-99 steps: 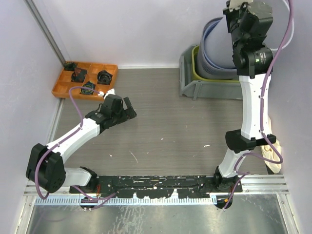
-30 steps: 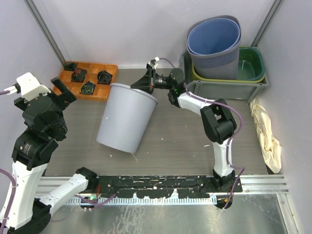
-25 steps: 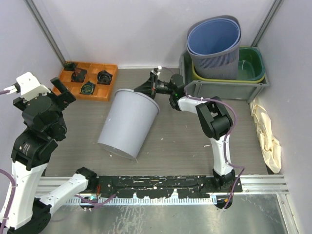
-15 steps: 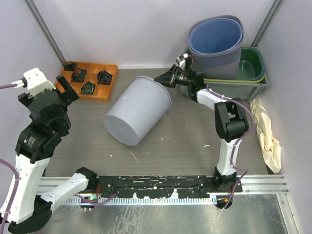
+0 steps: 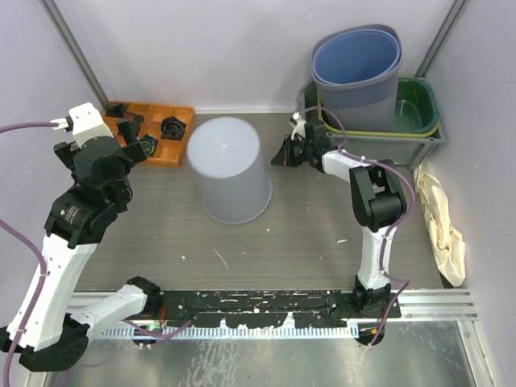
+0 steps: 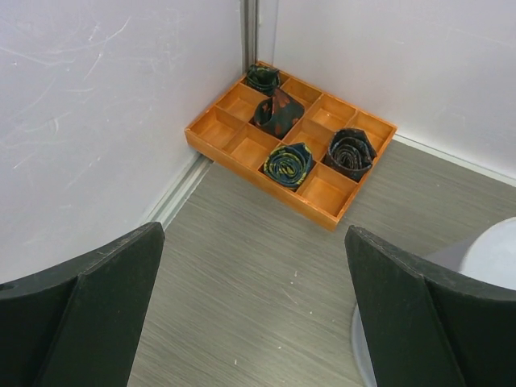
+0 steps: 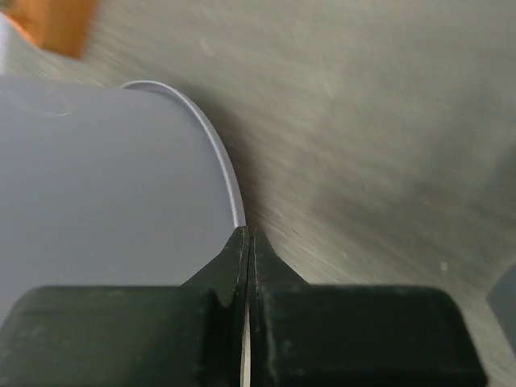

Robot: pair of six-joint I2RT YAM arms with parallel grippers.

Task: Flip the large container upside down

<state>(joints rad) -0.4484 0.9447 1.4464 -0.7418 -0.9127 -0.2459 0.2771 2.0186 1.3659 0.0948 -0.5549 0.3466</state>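
Note:
The large grey container (image 5: 230, 169) stands mouth-down in the middle of the table, its flat base up. My right gripper (image 5: 280, 156) is low at its far right side. In the right wrist view the jaws (image 7: 246, 234) are pressed together and the container's thin rim (image 7: 218, 153) runs straight into their tips. The container's wall (image 7: 97, 185) fills the left of that view. My left gripper (image 5: 129, 135) is raised at the far left, wide open and empty (image 6: 254, 322). The container's edge (image 6: 484, 274) shows at the right of the left wrist view.
An orange compartment tray (image 5: 173, 133) with several rolled dark items sits at the back left corner (image 6: 242, 101). A blue bin (image 5: 356, 68) stands in a grey crate (image 5: 379, 145) beside a green tub (image 5: 415, 105) at the back right. A cloth (image 5: 442, 226) lies along the right wall.
The container swung from lying tilted on its side to standing mouth-down. My right gripper came down and nearer with its rim. My left arm moved toward the tray.

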